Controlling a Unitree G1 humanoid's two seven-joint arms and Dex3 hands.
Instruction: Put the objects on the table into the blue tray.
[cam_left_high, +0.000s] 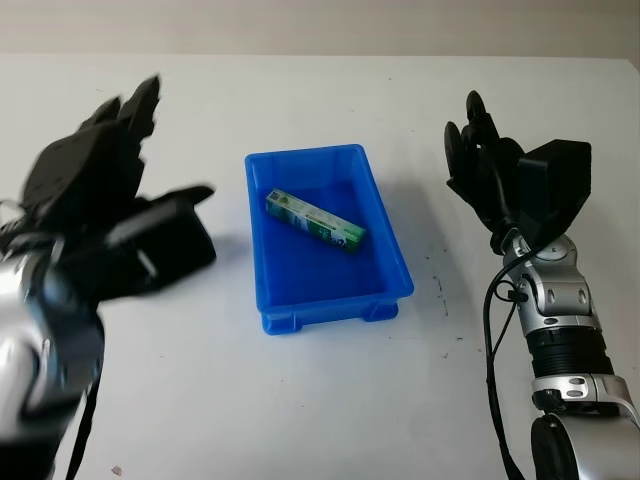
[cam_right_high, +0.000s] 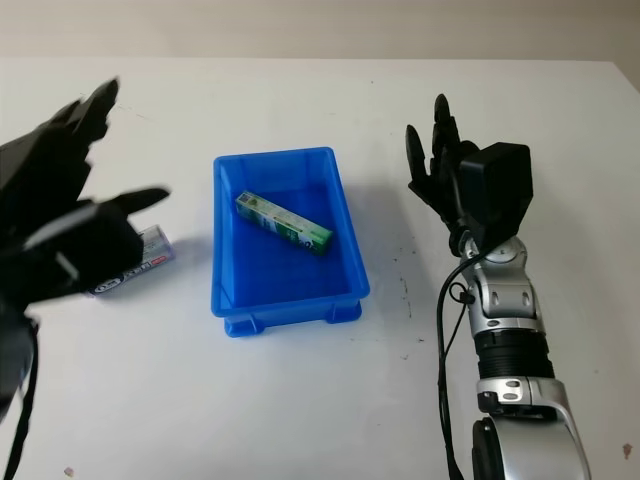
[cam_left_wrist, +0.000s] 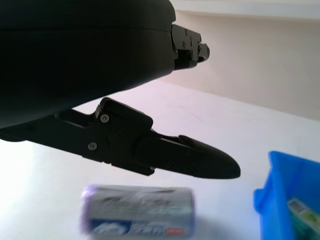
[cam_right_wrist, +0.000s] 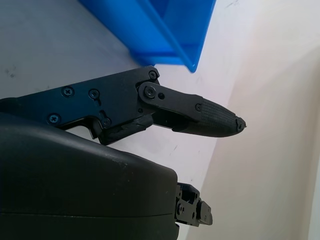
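The blue tray (cam_left_high: 300, 310) was a plain rectangular plastic bin with a lip around the rim, sitting about mid-table. Inside it lay a green and white box (cam_left_high: 315, 221), long and thin, angled diagonally across the tray floor. Left of the tray, out on the table, a small roll-shaped pack (cam_right_high: 140, 255) with a white and purple wrapper lay on its side, partly hidden behind the left hand (cam_right_high: 70, 220).

That left hand was raised above the pack, not touching it, open with fingers (cam_left_wrist: 190, 160) stretched out and holding nothing. The right hand (cam_left_high: 485, 165) was off to the right of the tray, well apart from it, also open, fingers pointing up and away, nothing in it.

The table (cam_left_high: 300, 420) was a plain white surface with a few dark specks, and a beige wall ran along the far edge. There was bare tabletop all around the tray, especially in front and on the far side.
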